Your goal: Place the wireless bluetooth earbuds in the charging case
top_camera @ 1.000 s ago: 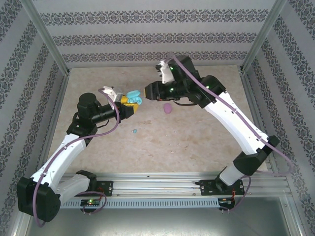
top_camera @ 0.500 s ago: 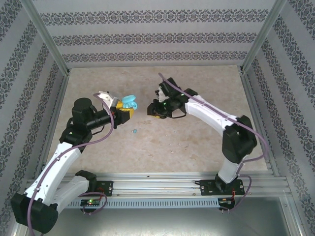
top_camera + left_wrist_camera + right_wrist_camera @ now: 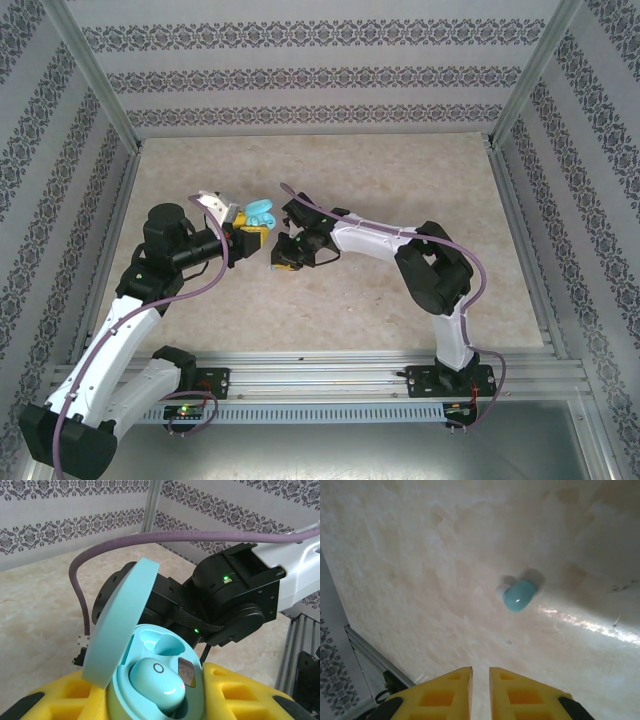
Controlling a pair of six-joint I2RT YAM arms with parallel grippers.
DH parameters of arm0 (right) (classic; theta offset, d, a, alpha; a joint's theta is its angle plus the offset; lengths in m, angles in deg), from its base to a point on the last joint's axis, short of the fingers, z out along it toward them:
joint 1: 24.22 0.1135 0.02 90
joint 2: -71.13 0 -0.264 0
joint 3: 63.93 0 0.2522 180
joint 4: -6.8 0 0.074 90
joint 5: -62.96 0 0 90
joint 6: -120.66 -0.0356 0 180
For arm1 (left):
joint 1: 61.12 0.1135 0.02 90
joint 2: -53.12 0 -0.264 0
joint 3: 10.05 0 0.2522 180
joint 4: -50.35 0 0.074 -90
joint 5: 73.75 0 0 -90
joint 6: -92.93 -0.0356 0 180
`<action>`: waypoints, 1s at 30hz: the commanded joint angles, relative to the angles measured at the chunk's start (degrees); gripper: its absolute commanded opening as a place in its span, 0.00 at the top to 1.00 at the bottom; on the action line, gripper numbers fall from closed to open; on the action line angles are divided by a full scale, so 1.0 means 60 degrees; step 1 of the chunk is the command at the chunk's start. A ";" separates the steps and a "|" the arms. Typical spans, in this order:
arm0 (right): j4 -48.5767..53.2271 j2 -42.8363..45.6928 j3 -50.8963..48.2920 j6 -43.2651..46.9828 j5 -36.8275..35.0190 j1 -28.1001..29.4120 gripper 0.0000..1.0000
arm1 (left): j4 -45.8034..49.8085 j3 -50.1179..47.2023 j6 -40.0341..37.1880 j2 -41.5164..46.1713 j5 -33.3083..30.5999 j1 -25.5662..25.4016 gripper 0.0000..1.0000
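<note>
Left pincer (image 3: pixel 250 236): clamped tight on the light-blue charging case (image 3: pixel 261 212), yellow pads (image 3: pixel 75 702) on both flanks, case held up off the table (image 3: pixel 400 170). Lid (image 3: pixel 120 625) is swung open to the left. One light-blue seated earbud (image 3: pixel 157 682) sits in the near socket; the far socket (image 3: pixel 165 647) behind it is bare. The right arm's black wrist (image 3: pixel 225 600), green LEDs lit, is just behind the case, and I can't tell if they touch. Right pincer (image 3: pixel 284 264): low over the table just right of the case, pointing down. In the wrist view its yellow fingertips (image 3: pixel 525 697) are almost closed, with a thin slit between them and nothing in it, touching nothing. The loose earbud (image 3: pixel 518 595), light blue with a white tip, lies on the table ahead of those fingertips, apart from them and ungripped.
</note>
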 commanded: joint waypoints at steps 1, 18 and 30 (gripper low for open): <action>-0.0503 -0.0105 -0.0251 -0.0411 -0.0391 -0.0032 0.83 | 0.0064 0.0119 -0.0224 0.0149 -0.0061 -0.0085 0.78; -0.0481 -0.0913 0.0026 -0.0596 -0.0201 0.0042 0.76 | 0.0032 -0.0031 -0.0246 0.0284 -0.0054 -0.0088 0.78; -0.0423 -0.1293 0.0406 -0.0555 -0.0107 0.0046 0.75 | 0.0184 -0.0003 -0.0320 0.0323 -0.0053 -0.0082 0.77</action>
